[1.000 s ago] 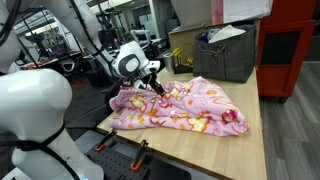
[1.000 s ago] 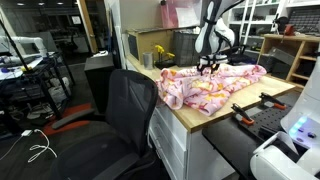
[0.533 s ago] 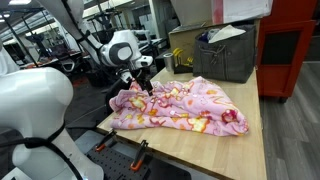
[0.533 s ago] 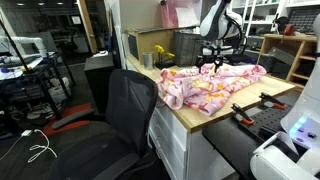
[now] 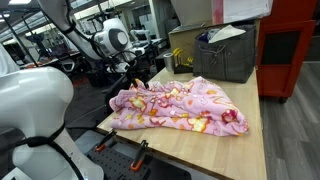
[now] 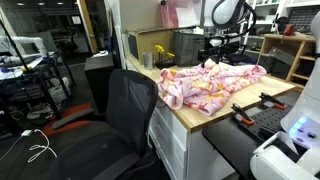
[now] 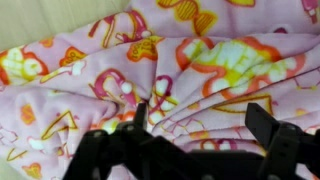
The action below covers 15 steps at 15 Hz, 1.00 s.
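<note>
The gripper [image 7: 200, 128] is hovering just above a pink printed cloth [image 7: 200, 60]. Its fingers [image 7: 268, 125] are standing spread wide and pinching nothing, the wrist view shows. The cloth is lying in a rumpled heap on the wooden table [image 5: 245, 150], near the edge where the arm is working. In an exterior view a small peak of fabric is rising right under the tool [image 6: 214, 46], apart from it. Judging by these frames, the handling is at an empty-handed point: nothing is being gripped, and the cloth is sitting bunched and creased, neither flat nor folded. Its long axis is running along the table's length, one end pointing under the gripper and the other trailing toward the far end of the top. Behind it a grey bin [image 5: 226, 55] is standing, close by.
</note>
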Each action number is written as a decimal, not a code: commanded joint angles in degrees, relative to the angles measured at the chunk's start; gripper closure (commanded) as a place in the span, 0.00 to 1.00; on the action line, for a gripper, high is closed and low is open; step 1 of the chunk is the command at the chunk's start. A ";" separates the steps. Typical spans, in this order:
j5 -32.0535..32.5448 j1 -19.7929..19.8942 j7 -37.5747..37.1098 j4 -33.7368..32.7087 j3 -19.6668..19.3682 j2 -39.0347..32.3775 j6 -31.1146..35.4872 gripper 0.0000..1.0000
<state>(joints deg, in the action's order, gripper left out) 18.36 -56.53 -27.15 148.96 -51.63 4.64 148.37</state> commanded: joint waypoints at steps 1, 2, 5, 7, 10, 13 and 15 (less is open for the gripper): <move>7.98 2.13 -1.48 -0.88 3.22 14.31 -13.53 0.00; 4.57 10.43 1.40 -1.23 12.71 15.56 -16.25 0.00; -3.50 20.04 4.42 -2.96 25.94 20.78 -24.12 0.00; -10.85 28.65 7.31 -4.80 36.30 22.70 -28.42 0.00; -18.80 38.10 8.53 -7.56 47.77 23.49 -31.97 0.00; -23.11 43.08 8.16 -9.81 53.89 23.74 -33.79 0.00; -24.94 44.98 7.66 -11.14 56.12 23.42 -34.37 0.00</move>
<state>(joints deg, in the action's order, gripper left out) -3.61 -14.81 -20.30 140.41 1.83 28.02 117.22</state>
